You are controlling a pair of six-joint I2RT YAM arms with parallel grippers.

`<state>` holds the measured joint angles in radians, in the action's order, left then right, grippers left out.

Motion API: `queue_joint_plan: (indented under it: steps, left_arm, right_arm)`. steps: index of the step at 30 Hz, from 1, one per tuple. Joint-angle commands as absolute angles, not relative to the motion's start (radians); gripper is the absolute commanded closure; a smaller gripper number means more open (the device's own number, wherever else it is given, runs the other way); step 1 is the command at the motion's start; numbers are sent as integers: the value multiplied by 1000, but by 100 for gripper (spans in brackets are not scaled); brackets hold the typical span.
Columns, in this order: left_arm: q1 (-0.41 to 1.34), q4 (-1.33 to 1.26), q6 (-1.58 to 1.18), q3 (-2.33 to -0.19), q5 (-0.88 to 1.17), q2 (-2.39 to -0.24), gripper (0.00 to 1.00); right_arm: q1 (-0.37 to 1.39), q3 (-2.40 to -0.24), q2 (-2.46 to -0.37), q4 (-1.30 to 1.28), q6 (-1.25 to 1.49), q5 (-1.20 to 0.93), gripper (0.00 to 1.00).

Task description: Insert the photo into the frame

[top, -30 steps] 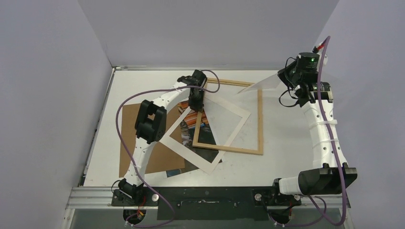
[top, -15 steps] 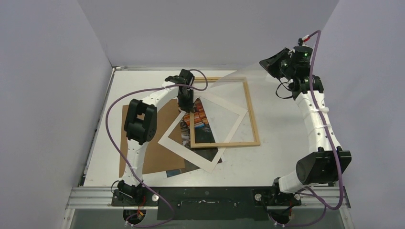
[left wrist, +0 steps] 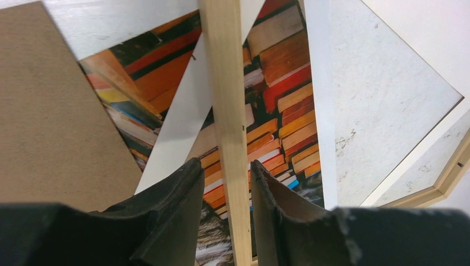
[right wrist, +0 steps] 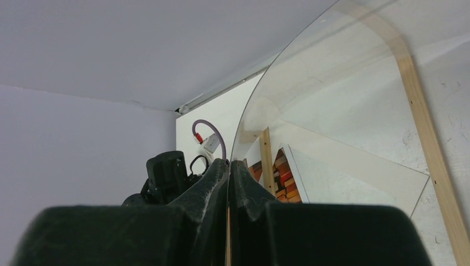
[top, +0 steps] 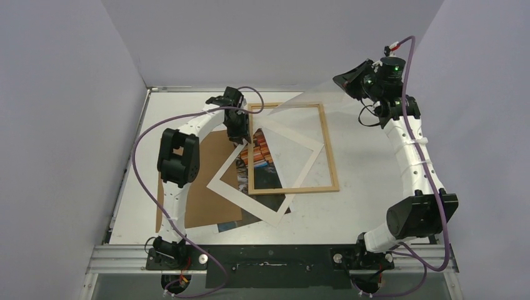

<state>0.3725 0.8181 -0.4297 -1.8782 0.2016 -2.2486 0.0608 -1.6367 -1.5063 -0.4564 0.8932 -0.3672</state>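
Note:
The light-wood frame (top: 331, 150) lies flat on the table, over the tilted white mat (top: 240, 203). The photo (top: 259, 156) lies face up beneath both, its coloured books showing through the openings, its lower part under the mat. My left gripper (top: 239, 132) is at the frame's left rail near the far corner. In the left wrist view the left gripper (left wrist: 224, 163) is open and straddles the rail (left wrist: 224, 83), with a gap on one side, above the photo (left wrist: 282, 105). My right gripper (top: 344, 80) is raised at the far right, shut on a clear sheet (top: 306, 100).
A brown backing board (top: 194, 200) lies at the left, partly under the mat and partly over the photo. The clear sheet (right wrist: 332, 83) curves out over the frame's far edge. Grey walls close in the table on three sides.
The left gripper dragged the frame left and squared it to the table, then its jaws parted from the rail. The right arm carried the clear sheet leftward and a little higher.

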Motion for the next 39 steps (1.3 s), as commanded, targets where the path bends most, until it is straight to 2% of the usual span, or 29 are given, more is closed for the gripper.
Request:
queue_joint_plan:
  steps: [1,4,9,22,29,39]
  left_arm:
    - [328,785,-425,-1904,247,-2152,64]
    - [283,768,-465,-1900,287,-2117,59]
    - [185,722,-562,-1876,360,-2044,45]
    - [16,707,-612,-1779,335,-1906,30]
    - [-28,707,-609,-1735,318,-1881,27]
    - [-78,725,-618,-1686,257,-1863,26]
  right_arm:
    - [75,-1688,-1513,-376,900,-389,100]
    - [88,-1693,-1523,-373,902,-391,100]
    - [117,-1716,-1557,-349,922,-385,100]
    - [274,-1992,-1767,-224,1000,-413,100]
    - [337,-2066,-1869,-144,1071,-475,100]
    - [383,-1873,-1898,-91,1138,-560,100]
